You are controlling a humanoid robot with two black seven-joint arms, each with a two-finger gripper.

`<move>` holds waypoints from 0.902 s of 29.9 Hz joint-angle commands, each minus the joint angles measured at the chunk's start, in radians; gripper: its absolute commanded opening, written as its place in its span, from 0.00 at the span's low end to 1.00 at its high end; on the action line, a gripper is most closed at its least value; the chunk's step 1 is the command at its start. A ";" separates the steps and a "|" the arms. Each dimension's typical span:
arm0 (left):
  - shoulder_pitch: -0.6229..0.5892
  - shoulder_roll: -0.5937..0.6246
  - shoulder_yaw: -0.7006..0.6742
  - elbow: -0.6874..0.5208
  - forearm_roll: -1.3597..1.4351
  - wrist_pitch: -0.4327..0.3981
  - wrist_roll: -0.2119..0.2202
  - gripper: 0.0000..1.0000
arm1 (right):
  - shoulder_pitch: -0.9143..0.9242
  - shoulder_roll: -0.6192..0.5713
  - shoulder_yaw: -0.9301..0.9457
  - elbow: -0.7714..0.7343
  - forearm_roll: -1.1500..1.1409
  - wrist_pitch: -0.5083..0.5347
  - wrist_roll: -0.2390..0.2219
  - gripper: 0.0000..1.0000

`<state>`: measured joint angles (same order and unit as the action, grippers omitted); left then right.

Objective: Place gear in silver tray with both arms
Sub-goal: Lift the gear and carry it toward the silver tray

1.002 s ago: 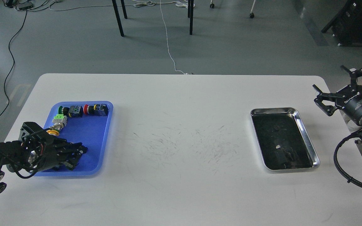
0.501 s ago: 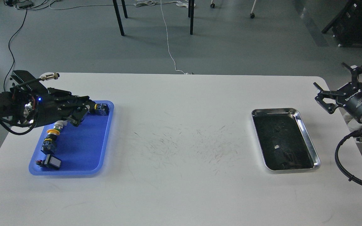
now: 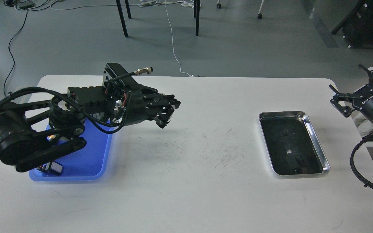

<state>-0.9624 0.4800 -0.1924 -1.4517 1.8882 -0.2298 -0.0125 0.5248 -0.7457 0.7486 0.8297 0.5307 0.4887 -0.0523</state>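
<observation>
The silver tray (image 3: 282, 113) lies on the right part of the white table, with only small specks on its dark base. My left gripper (image 3: 168, 114) hangs above the table's middle left, just right of the blue tray (image 3: 89, 155). Its dark fingers sit close together, and I cannot tell whether they hold anything. My right gripper (image 3: 357, 86) is open and empty, off the table's right edge beyond the silver tray. No gear shows clearly. One small part with a white face (image 3: 55, 167) lies at the blue tray's near left corner. The left arm hides the tray's other parts.
The white table (image 3: 189, 194) has faint scuff marks in its middle. A black cable loop (image 3: 356, 168) hangs from the right arm at the table's right edge. Chair legs and cables stand on the floor behind the table.
My left arm rose out of the blue tray, swung over its rear and then moved right, past its right edge. My right gripper drifted slightly right and stayed open.
</observation>
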 commanded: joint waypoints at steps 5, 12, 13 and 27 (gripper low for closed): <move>0.086 -0.326 0.001 0.198 0.052 0.026 0.020 0.09 | -0.002 0.000 0.005 -0.004 0.000 0.000 0.002 0.92; 0.139 -0.480 -0.007 0.332 0.058 0.072 0.020 0.09 | -0.002 0.000 0.003 -0.004 0.000 0.000 0.002 0.92; 0.145 -0.480 -0.005 0.340 0.060 0.078 0.022 0.09 | -0.002 0.000 0.003 -0.004 0.000 0.000 0.002 0.92; 0.191 -0.480 0.018 0.364 0.068 0.139 0.022 0.10 | -0.003 0.002 -0.005 -0.004 0.000 0.000 0.003 0.93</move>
<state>-0.7819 -0.0003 -0.1786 -1.0712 1.9555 -0.0932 0.0093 0.5216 -0.7448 0.7448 0.8259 0.5307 0.4887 -0.0505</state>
